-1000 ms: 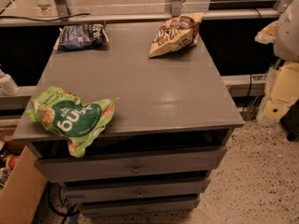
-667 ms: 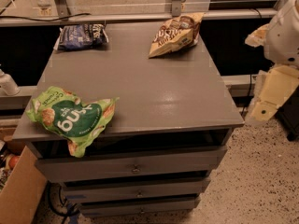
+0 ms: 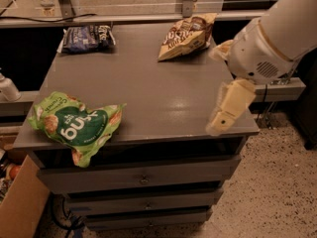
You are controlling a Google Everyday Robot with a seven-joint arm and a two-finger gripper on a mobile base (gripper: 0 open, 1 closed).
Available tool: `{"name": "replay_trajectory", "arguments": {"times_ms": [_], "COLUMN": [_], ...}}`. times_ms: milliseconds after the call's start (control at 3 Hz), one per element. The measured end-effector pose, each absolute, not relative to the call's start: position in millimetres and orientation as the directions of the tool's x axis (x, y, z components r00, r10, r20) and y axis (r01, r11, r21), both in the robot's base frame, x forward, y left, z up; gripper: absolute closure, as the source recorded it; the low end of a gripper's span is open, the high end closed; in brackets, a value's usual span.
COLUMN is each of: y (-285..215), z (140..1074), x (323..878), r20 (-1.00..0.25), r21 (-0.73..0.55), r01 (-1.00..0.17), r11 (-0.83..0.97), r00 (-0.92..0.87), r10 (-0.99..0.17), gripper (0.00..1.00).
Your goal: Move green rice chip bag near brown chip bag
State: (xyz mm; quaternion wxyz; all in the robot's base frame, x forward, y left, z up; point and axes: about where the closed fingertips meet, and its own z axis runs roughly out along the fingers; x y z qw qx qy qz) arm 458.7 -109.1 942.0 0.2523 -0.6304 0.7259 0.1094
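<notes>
two bags matter on the cabinet (image 3: 163, 93): the green bag (image 3: 74, 125) lies flat at the cabinet's front left corner, with its lower edge drooping over the cabinet's front lip. the brown bag (image 3: 185, 36) lies at the cabinet's back right, well apart from it. a blue bag (image 3: 86, 37) sits at the cabinet's back left.

the gripper (image 3: 229, 103) hangs over the cabinet's right edge, toward the front and far from the green bag. it is spread fully open.

the green bag looks light, soft and crinkly, probably puffed with air, and its glossy film would likely slip on the cabinet's smooth top. the cakes inside are probably brittle, so a hard squeeze mid-bag risks crushing them. the better hold seems to be a raised fold or the crimped end seam. the part past the cabinet's lip also offers a free edge to pinch.
</notes>
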Motion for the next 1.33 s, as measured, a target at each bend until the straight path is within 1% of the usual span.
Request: {"name": "replay_trajectory", "arguments": {"times_ms": [333, 667, 1000, 1333], "y": [-58.0, -3.4, -3.4, 6.5], "z": [933.8, 925.1, 925.2, 923.7], "x": [450.7, 427.9, 427.9, 426.0], "r20": [-0.579, -0.627, -0.626, -0.66], "r21": [-0.135, -0.098, -0.098, -0.125], "r01": [-0.985, -0.995, -0.995, -0.991], "r11": [0.109, 0.028, 0.028, 0.036], "r00": [-0.011, 0.04, 0.04, 0.056], "r10": [-0.815, -0.778, -0.778, -0.749], "gripper": [0.0, 0.0, 0.0, 0.0]}}
